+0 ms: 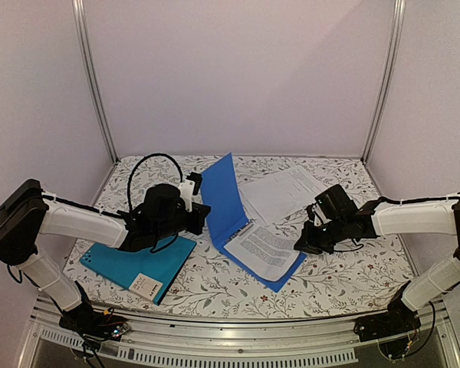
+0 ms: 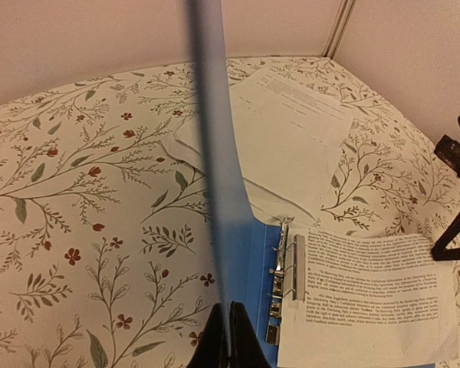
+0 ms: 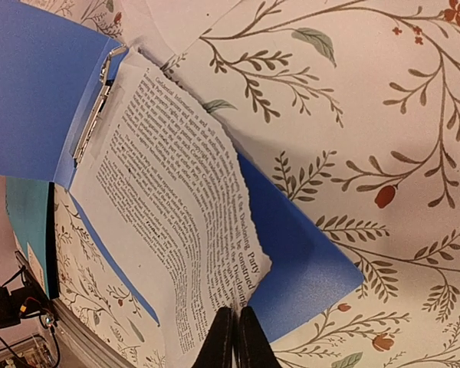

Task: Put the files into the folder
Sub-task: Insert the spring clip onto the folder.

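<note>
Pinching almost completely together, the right gripper (image 3: 234, 337) has the wavy edge of a printed sheet (image 3: 169, 222) between its tips, with barely a sliver of gap showing. Just ahead of those jaws the paper lies buckled across the open blue folder (image 1: 228, 192), and its far edge reaches up to the metal clip (image 3: 92, 115).

Over on the other arm, the left gripper (image 2: 230, 341) is clamped fully shut on the blue cover, which rises straight up from its tips and stands on edge. Beyond the left jaws and a little to their right, loose paper (image 1: 280, 192) rests on the flowered table (image 1: 353, 276), touched by neither arm.

And the teal folder (image 1: 138, 264)? It's closed and flat underneath the left arm, behind its jaws, with no paper in it.

Now the worry. That sheet is rippled, so a push from the right jaws could crease it or skid it sideways instead of seating it at the clip. If the left jaws slip, the cover drops onto the page. It's no trouble, I'd say, that the paper sits in the blue one while the teal one isn't even open.
</note>
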Motion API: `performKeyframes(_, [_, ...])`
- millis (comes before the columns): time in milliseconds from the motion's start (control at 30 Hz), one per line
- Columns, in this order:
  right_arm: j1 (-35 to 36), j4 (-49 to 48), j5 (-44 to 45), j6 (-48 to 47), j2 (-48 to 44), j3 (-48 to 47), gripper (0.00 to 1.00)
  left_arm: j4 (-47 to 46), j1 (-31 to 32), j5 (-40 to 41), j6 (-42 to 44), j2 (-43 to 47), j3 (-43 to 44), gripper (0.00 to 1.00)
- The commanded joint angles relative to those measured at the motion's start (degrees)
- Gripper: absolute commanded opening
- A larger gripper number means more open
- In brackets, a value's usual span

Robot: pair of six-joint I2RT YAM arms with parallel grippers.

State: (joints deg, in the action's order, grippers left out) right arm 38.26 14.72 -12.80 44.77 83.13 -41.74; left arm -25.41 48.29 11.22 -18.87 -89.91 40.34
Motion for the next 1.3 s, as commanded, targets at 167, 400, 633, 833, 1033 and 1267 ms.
performKeyframes(167, [0.47, 0.82, -0.79, -1.7, 0.64, -1.5, 0.15, 1.15, 1.02, -0.13, 0.81, 0.01, 0.18, 0.0])
performKeyframes(400, [0.42, 1.69, -0.41, -2.28, 0.45, -1.93, 0.25, 1.32, 1.1, -0.21, 0.95, 0.02, 0.43, 0.0])
performKeyframes(633, [0.7, 4.57, 1.38, -3.54, 0.01, -3.18, 0.39, 1.4, 1.19, -0.13, 1.0, 0.08, 0.4, 0.0])
performKeyframes(833, [1.49, 6.1, 2.83, -3.99, -0.08, -3.88, 0.5, 1.41, 1.19, -0.1, 1.23, 0.25, 0.57, 0.0])
performKeyframes(1033, [2.25, 6.99, 4.26, -3.82, 0.01, -3.88, 0.55, 1.5, 1.19, -0.17, 1.39, 0.13, 1.09, 0.0])
performKeyframes(1267, [2.81, 8.9, 6.13, -4.43, -0.6, -4.68, 0.57, 1.5, 1.21, -0.39, 1.63, -0.09, 1.42, 0.0])
